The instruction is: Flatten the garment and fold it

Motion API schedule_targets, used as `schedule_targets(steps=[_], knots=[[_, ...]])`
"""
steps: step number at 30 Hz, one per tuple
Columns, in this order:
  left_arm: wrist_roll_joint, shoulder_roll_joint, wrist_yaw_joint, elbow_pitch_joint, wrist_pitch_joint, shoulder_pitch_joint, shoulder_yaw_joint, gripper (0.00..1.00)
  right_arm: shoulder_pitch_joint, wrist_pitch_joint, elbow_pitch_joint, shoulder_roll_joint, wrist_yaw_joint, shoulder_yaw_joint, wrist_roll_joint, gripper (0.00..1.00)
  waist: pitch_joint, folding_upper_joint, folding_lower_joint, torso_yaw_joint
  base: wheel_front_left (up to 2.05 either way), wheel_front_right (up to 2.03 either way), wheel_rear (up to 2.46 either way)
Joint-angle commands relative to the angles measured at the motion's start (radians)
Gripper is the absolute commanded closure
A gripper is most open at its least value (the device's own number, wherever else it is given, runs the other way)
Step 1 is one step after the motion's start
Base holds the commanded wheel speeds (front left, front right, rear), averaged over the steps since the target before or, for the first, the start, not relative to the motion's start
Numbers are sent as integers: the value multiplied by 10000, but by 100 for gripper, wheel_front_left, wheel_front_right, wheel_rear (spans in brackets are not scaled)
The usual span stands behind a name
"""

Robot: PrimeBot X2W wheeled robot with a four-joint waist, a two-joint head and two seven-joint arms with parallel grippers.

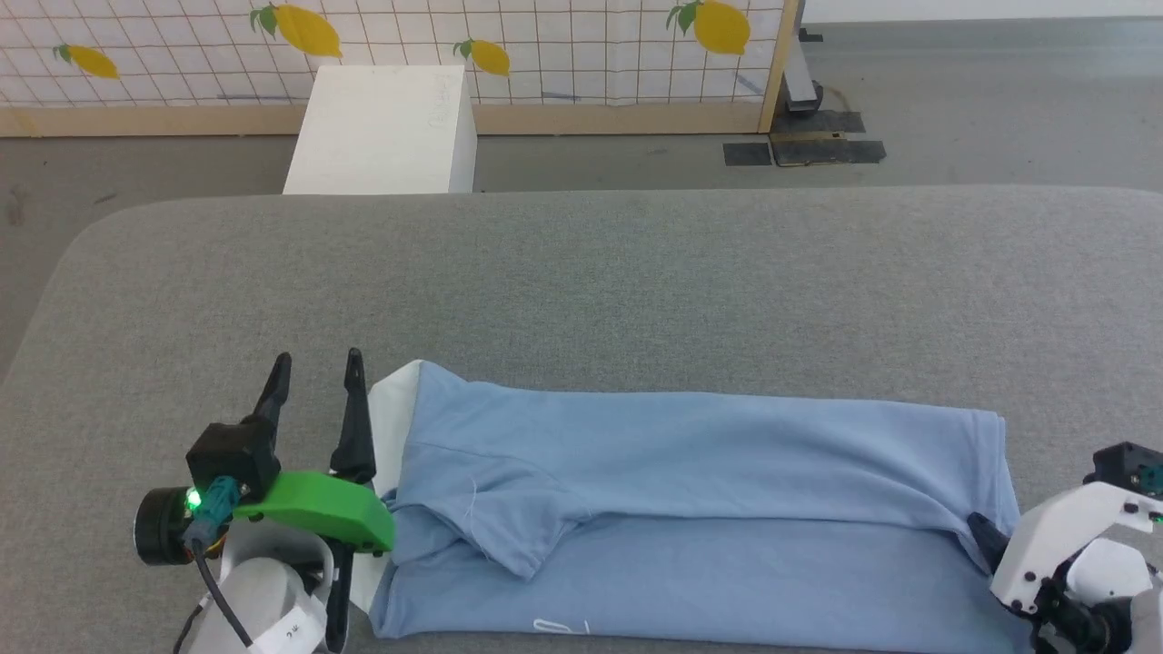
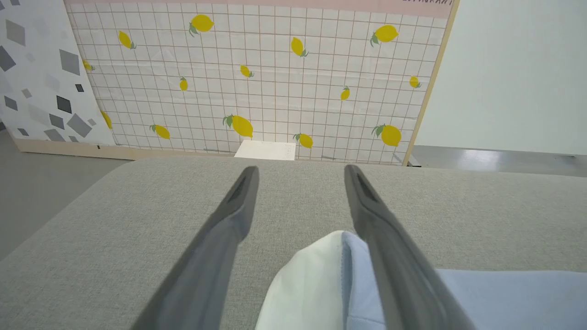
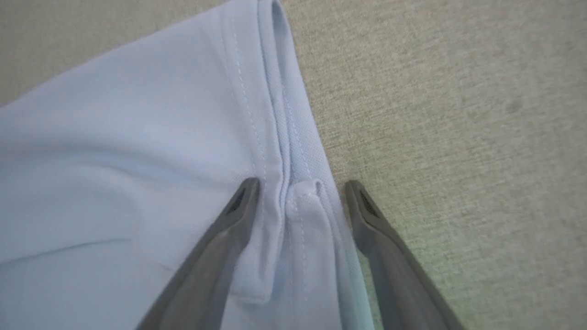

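Since the garment (image 1: 709,490) lies as a long light-blue band along the near side of the grey padded surface (image 1: 581,291), one lengthwise fold looks done and the step in hand seems to be gripping both ends for the next fold. 1 sleeve (image 1: 509,527) is tucked in near the left end with a few creases round it, and the white section (image 1: 392,409) pokes out at the robot's left end.

The left gripper (image 1: 318,359) sits at that end with its jaws spread and nothing between them but the tip of the white section, as the left wrist view shows. The right gripper (image 3: 302,183) sits at the other end, jaws likewise spread and empty, astride the stitched hem (image 3: 293,137): 1 finger over the cloth, the other over bare surface just beside it.

To do this well, I judge each gripper should go low enough to catch every layer at its end, not the top one alone, or the band will peel apart when lifted. On the left, the bite should take the blue cloth along with the white flap. Both ends should rise and travel together, kept lightly taut, so the sleeve stays tucked and the creases pull out rather than set.

Beyond the surface stand a white box (image 1: 382,127) and a lemon-patterned panel (image 1: 545,45), well apart from the work.
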Motion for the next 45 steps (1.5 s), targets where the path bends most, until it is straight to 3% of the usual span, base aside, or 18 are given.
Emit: schedule_targets(steps=[1, 3, 4, 12, 23, 29, 35, 41, 45], knots=[[91, -87, -73, 48, -44, 7, 78, 0, 108, 563, 351, 93, -13, 140, 25, 48, -8, 0, 1, 23, 0, 0, 0], [162, -157, -138, 86, -44, 32, 152, 0, 158, 985, 337, 94, -13, 301, -16, 75, 0, 0, 1, 33, 0, 0, 0], [189, -186, -166, 104, -45, 32, 186, 0, 173, 1053, 258, 94, -13, 349, -28, 100, 10, 0, 1, 34, 0, 0, 0], [420, -395, -398, 189, -45, 2, 499, 0, 351, 813, -633, 94, -13, 360, -516, 100, 79, 0, 1, -8, 0, 0, 0], [656, -691, -630, 264, -45, 24, 724, 0, 55, -795, -1230, -362, -13, -2168, -3257, 100, 239, 0, 1, 1, 0, 0, 0], [777, -803, -721, 278, -45, 12, 835, 0, 31, -826, -1494, -417, -13, -2746, -4012, 100, 266, 0, 1, 29, 0, 0, 0], [888, -877, -795, 258, -45, 72, 971, 0, 525, 39, -2592, -268, -13, -1415, -3136, 100, 202, 0, 1, 30, 0, 0, 0], [1010, -880, -905, 363, -45, 184, 1023, 0, 1560, 1950, -5877, -103, -13, 690, -1881, 100, 48, 0, 1, 24, 0, 0, 0], [1073, -899, -954, 397, -45, 176, 1027, 0, 1902, 3022, -8107, -185, -13, 2634, -1194, 100, 6, 0, 1, 74, 0, 0, 0]])
